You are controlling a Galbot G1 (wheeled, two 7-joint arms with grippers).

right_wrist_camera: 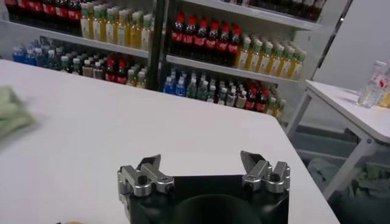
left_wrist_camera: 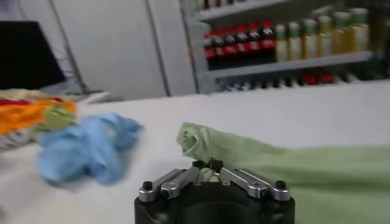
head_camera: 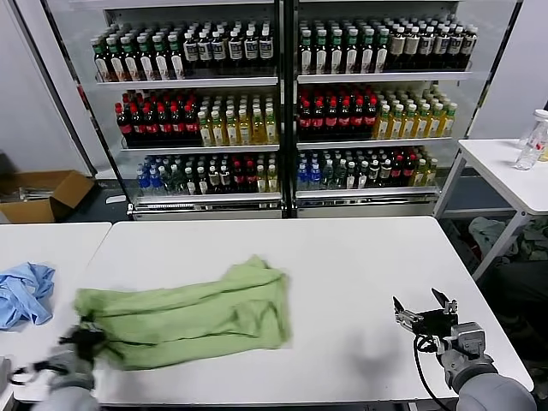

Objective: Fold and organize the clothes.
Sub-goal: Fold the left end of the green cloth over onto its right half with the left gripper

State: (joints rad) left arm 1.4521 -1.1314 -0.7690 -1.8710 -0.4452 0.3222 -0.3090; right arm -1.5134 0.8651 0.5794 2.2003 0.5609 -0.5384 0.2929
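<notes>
The light green T-shirt (head_camera: 193, 312) lies crumpled and stretched across the left half of the white table (head_camera: 342, 282). My left gripper (head_camera: 86, 340) is at the shirt's left edge, shut on a pinch of the green cloth (left_wrist_camera: 207, 146), which bunches up just beyond the closed fingertips. No print shows on the visible face. My right gripper (head_camera: 421, 306) hovers over the near right part of the table, open and empty, well apart from the shirt. A bit of the green shirt (right_wrist_camera: 11, 117) shows far off in the right wrist view.
A light blue garment (head_camera: 24, 293) lies bunched on the neighbouring table at the left. Orange and red cloth (left_wrist_camera: 30, 112) sits farther off there. Drink shelves (head_camera: 282, 103) stand behind the table. A second white table (head_camera: 514, 171) with bottles is at the right.
</notes>
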